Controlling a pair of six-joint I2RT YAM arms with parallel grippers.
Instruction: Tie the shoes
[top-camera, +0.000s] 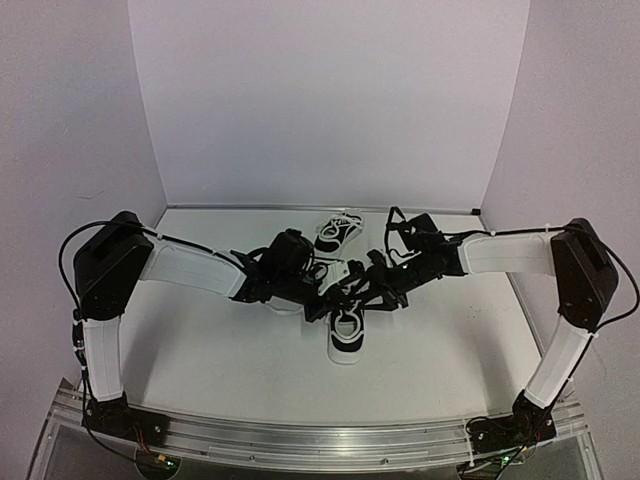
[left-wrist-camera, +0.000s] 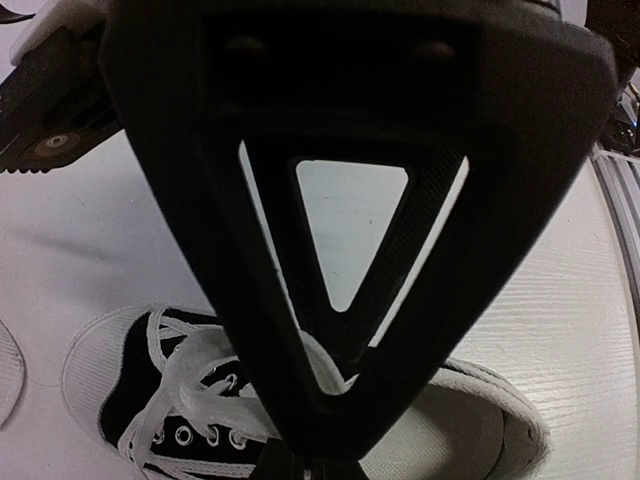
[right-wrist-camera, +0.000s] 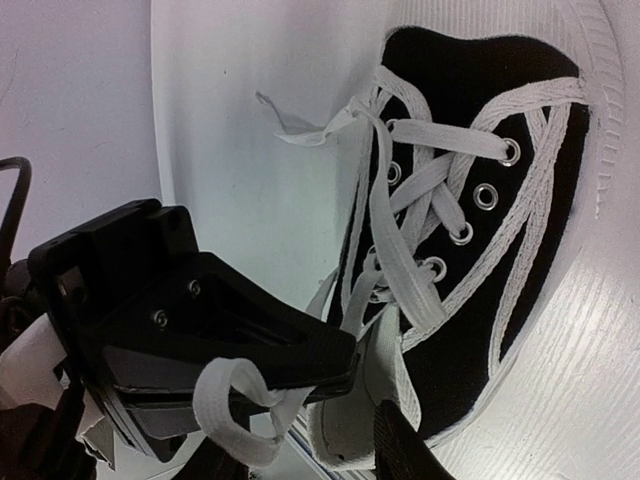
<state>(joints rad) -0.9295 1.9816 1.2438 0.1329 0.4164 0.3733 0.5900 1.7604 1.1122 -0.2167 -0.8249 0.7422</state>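
Above the black canvas sneaker (right-wrist-camera: 460, 75), the left claw (left-wrist-camera: 322, 415) clenches white lace (left-wrist-camera: 200, 370). Whether the right claw (right-wrist-camera: 370, 400) grips is unclear, so any lace there could slip.

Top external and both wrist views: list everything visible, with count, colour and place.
shoes: two, black with white soles; near shoe mid-table under both hands, far shoe by the back wall
lace: white, threaded on the near shoe, ends loose
table: one, white
rail: one, silver, near edge
left hand: black, shut on lace
right hand: black, jaws apart
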